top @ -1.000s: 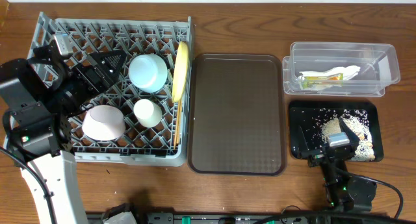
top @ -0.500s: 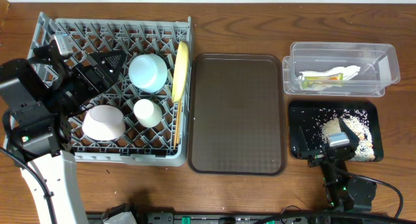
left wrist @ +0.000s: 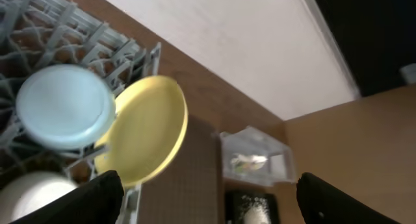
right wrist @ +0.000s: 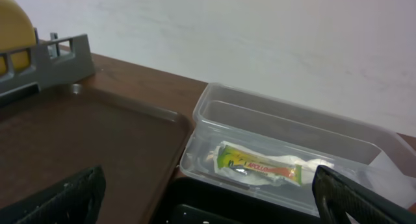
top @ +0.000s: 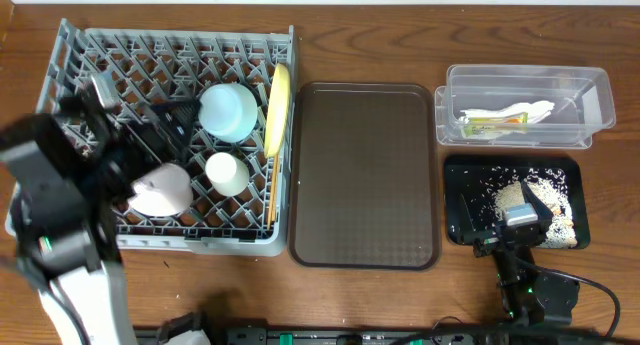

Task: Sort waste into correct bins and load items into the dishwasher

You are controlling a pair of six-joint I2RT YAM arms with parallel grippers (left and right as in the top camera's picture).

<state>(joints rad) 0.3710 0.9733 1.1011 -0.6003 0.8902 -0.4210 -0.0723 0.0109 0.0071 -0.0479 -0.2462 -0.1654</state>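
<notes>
Left wrist shows my left gripper [left wrist: 208,188] spread wide and empty, yellow plate [left wrist: 146,130] ahead of its jaws; my right gripper [right wrist: 208,188] gapes, wrapper [right wrist: 260,165] beyond them in the clear bin [right wrist: 286,120].

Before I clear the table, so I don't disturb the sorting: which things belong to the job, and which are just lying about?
Job: dishwasher rack, blue bowl, white bowl, white cup, yellow plate, clear bin, wrapper, black bin, food scraps.
Lying about: brown tray.
</notes>
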